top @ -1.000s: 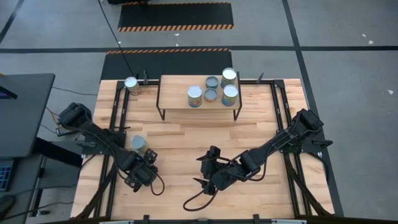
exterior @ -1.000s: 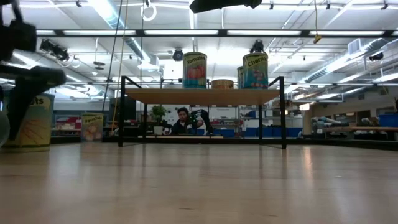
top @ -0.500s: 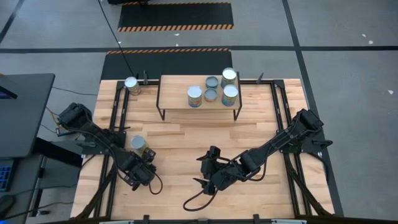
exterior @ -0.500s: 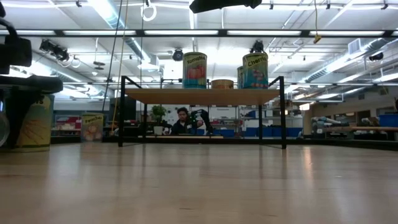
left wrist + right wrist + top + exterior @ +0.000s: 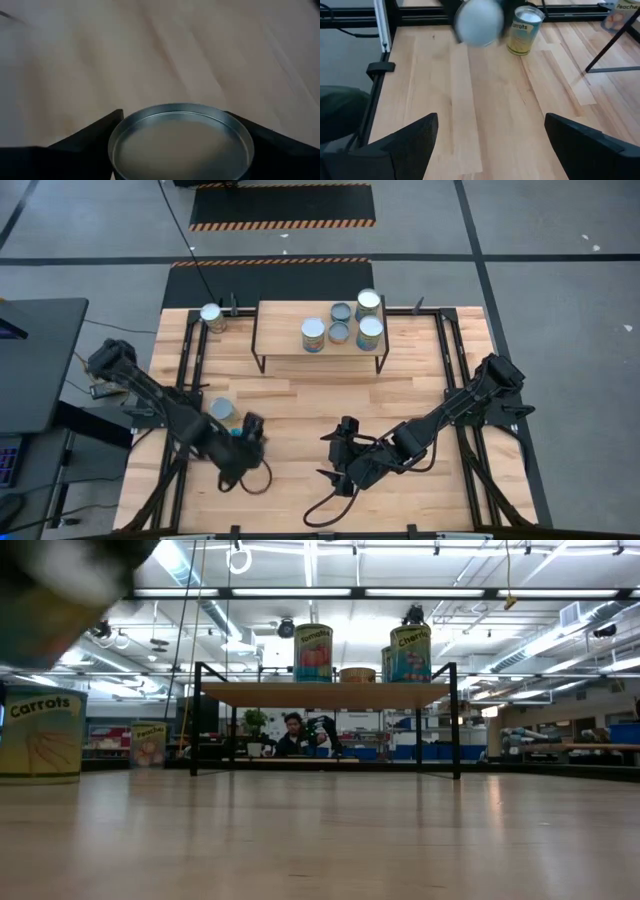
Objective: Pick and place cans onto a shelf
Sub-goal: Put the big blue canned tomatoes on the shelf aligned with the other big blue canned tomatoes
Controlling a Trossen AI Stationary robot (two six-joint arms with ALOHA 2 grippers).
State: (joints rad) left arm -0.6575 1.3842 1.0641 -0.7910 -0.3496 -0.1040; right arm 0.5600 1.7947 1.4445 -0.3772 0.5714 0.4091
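Gripping a silver-topped can (image 5: 180, 140) between its fingers (image 5: 85, 145), your left claw (image 5: 243, 442) hovers beside the carrots can (image 5: 222, 411).

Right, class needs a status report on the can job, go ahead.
Left gripper shut on held can, above the table. Right gripper open, waiting mid-table. Five shelf cans on shelf, two table cans waiting. Nothing blocks the shelf.

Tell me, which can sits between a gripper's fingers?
The can between the left gripper's fingers, lifted off the table. The carrots and peaches cans stand on the table; others stand on the shelf.
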